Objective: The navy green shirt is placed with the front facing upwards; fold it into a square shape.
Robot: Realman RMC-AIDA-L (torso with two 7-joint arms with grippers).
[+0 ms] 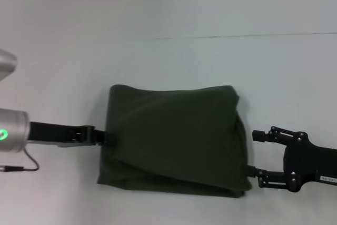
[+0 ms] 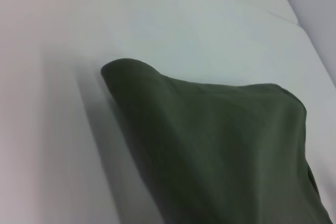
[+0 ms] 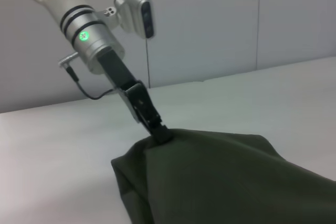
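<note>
The navy green shirt point(image 1: 176, 138) lies on the white table as a folded, roughly rectangular bundle with plain green cloth on top and no lettering showing. At the middle of its left edge my left gripper point(image 1: 108, 137) is shut on the cloth. The right wrist view shows that gripper point(image 3: 160, 134) pinching the edge and holding it slightly raised. In the left wrist view the shirt point(image 2: 220, 145) rises into a lifted fold. By the shirt's right edge my right gripper point(image 1: 253, 153) stands open, its near finger touching the near right corner and its far finger off the cloth.
The white table point(image 1: 168, 61) stretches around the shirt on all sides. A thin seam line point(image 1: 237, 36) crosses the table behind the shirt. A pale wall point(image 3: 210, 19) stands beyond the table in the right wrist view.
</note>
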